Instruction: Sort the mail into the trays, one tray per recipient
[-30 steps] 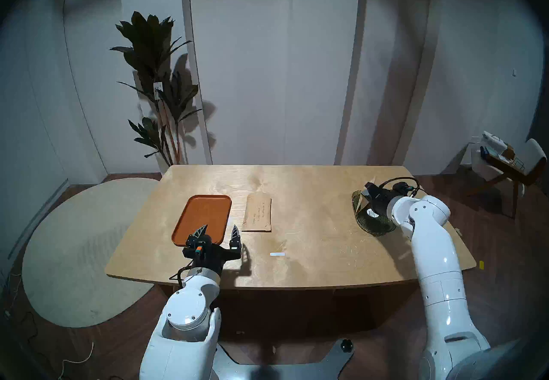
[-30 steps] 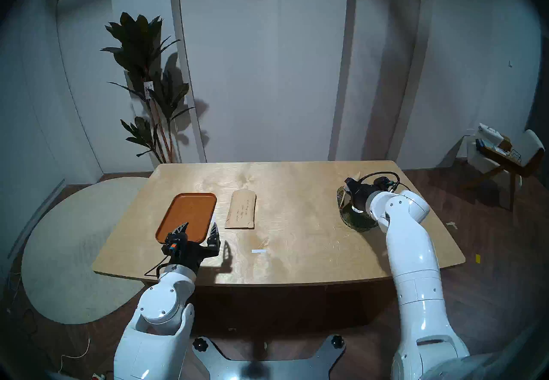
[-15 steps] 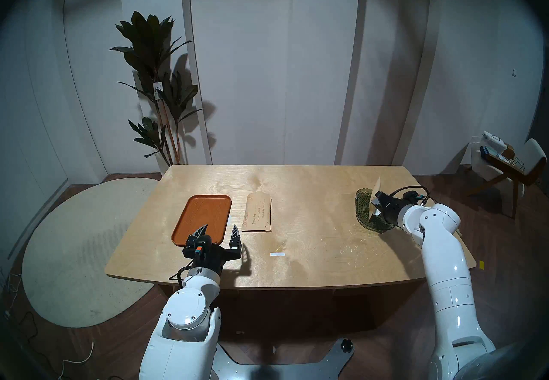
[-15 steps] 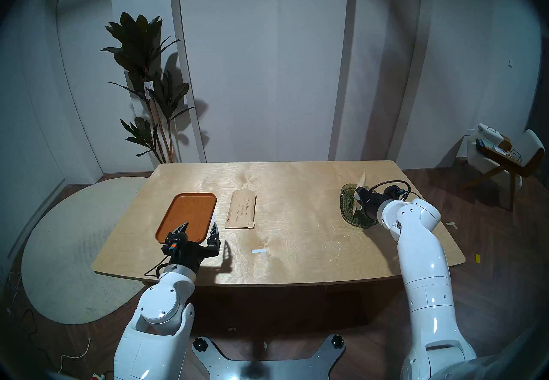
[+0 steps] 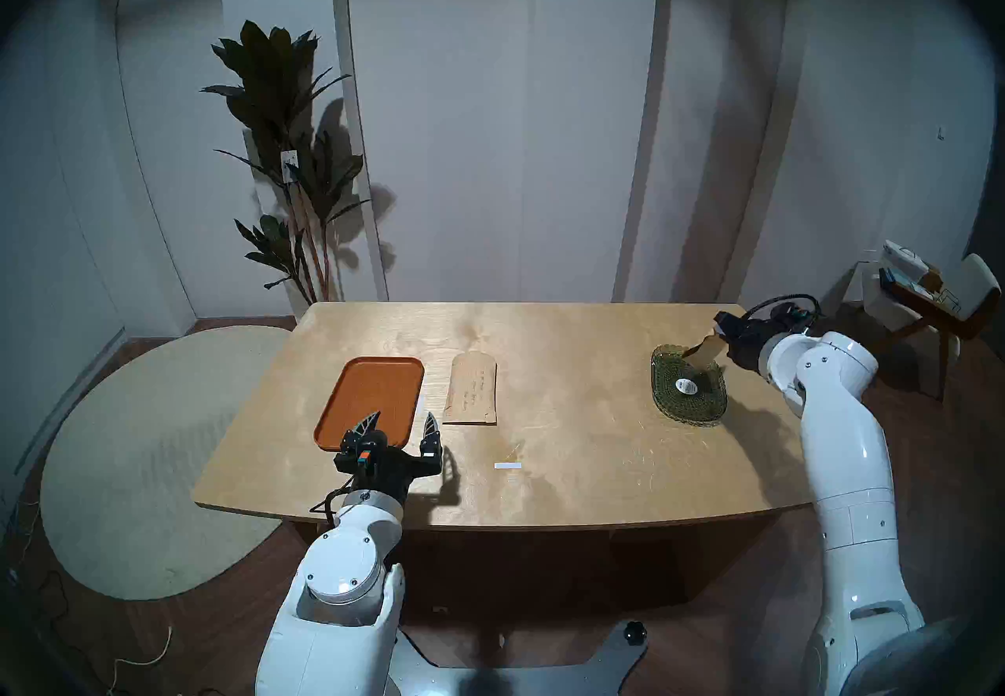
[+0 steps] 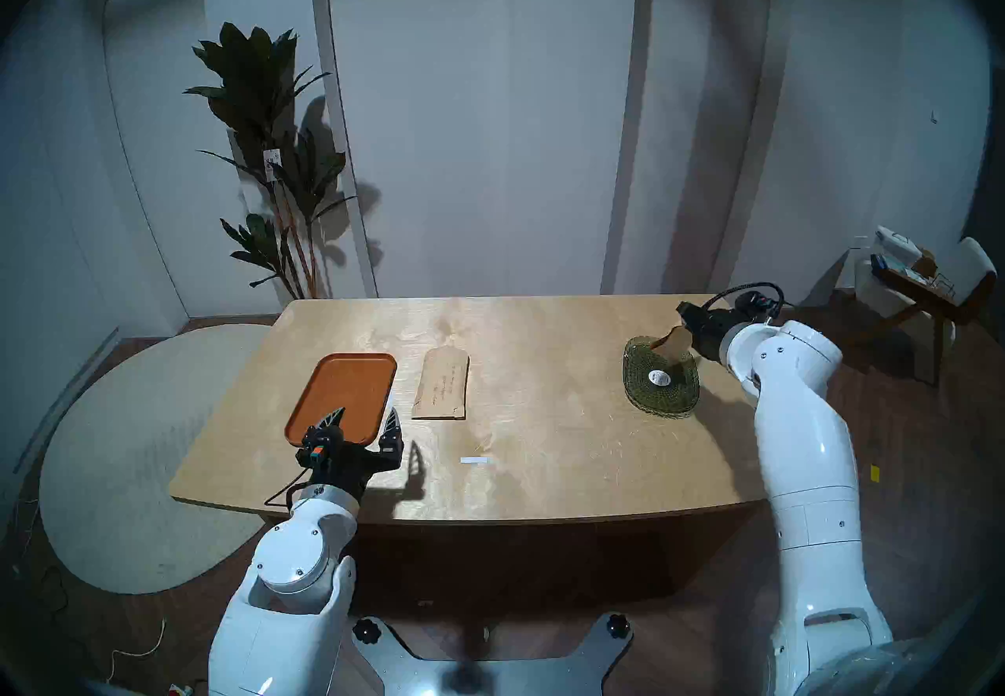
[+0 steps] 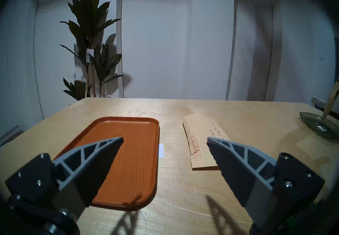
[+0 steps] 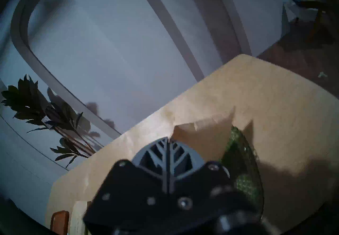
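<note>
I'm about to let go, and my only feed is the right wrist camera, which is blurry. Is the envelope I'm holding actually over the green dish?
Observer: Yes. In the head view the held envelope slants down from the right pincer. Its lower end is at the far end of the green dish, but I can't tell whether it touches.
Operator: Where's the other envelope?
Observer: The second envelope lies flat on the table, just right of the orange tray and not in it.
Operator: And the left arm?
Observer: The left pincer is open and empty, at the tray's near end.
</note>
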Controlling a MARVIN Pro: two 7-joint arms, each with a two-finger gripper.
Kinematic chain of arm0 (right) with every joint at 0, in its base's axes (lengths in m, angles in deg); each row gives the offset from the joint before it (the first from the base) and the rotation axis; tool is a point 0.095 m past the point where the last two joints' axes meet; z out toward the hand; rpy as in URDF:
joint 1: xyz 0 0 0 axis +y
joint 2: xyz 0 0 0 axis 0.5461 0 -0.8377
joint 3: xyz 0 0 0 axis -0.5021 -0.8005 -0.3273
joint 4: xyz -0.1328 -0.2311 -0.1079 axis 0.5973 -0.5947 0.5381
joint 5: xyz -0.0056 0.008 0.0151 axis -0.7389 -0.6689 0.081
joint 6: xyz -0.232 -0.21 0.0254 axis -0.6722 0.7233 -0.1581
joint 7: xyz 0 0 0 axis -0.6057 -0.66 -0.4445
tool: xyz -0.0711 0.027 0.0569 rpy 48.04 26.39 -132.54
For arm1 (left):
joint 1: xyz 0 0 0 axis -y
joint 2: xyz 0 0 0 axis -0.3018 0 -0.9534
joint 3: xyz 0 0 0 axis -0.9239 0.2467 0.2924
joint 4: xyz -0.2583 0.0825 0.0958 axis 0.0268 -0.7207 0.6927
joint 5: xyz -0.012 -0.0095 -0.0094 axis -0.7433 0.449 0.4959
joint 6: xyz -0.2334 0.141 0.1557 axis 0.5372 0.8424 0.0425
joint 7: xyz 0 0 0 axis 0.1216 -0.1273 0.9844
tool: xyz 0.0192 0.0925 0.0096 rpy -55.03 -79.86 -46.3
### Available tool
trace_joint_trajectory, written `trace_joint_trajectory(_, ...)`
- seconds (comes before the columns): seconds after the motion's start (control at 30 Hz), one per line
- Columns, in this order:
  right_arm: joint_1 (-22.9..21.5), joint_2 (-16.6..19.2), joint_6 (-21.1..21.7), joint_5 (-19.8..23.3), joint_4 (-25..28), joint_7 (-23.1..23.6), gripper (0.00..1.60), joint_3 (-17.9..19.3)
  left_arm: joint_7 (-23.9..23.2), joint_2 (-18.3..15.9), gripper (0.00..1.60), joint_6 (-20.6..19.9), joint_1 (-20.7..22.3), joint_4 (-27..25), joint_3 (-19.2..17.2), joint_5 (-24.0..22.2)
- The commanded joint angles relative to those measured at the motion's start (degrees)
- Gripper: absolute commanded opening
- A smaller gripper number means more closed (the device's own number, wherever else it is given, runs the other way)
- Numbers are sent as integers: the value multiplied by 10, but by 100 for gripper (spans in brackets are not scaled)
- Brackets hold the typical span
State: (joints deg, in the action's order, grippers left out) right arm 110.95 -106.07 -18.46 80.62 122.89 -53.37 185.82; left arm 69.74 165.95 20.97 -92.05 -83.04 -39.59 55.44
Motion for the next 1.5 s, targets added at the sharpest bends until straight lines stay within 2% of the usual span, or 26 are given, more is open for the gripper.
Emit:
trace_joint_trajectory(0.0,-13,48,6,-48,62,-13,0,-23,0,0,160,3,4,-11,-1,0)
trace_joint_trajectory(0.07,-22,66,5,-71,60,-15,0,-34,0,0,160,3,4,-11,-1,0)
trace_joint_trajectory(0.13,-41,88,27,-116,55,-13,0,-51,0,0,160,3,4,-11,-1,0)
trace_joint_trajectory(0.2,-47,88,34,-133,53,-10,0,-54,0,0,160,3,4,-11,-1,0)
trace_joint_trajectory(0.5,-48,144,85,-253,53,26,0,-104,0,0,160,3,5,-9,-1,0)
trace_joint_trajectory(0.73,-55,193,114,-331,55,88,0,-151,0,0,160,3,5,-10,-1,0)
trace_joint_trajectory(0.77,-56,188,120,-344,54,95,0,-153,0,0,160,3,5,-10,-1,0)
trace_joint_trajectory(0.83,-57,214,124,-363,50,119,0,-174,0,0,160,3,5,-10,-1,0)
trace_joint_trajectory(0.87,-59,204,129,-377,47,123,0,-174,0,0,160,3,5,-10,-1,0)
trace_joint_trajectory(1.2,-66,277,141,-478,44,218,0,-237,0,0,160,3,5,-10,-1,0)
trace_joint_trajectory(1.23,-67,271,142,-491,42,225,0,-235,0,0,160,3,5,-10,-1,0)
trace_joint_trajectory(1.3,-71,296,137,-506,44,245,0,-249,0,0,160,3,4,-10,-1,0)
trace_joint_trajectory(1.33,-74,289,136,-520,42,247,0,-246,0,0,160,3,4,-10,-1,0)
trace_joint_trajectory(1.4,-84,322,126,-527,42,267,0,-263,0,0,160,3,4,-10,-1,0)
trace_joint_trajectory(1.43,-89,312,125,-541,39,272,0,-259,0,0,160,3,4,-10,-1,0)
trace_joint_trajectory(1.47,-95,318,120,-547,37,278,0,-262,0,0,160,3,4,-10,-1,0)
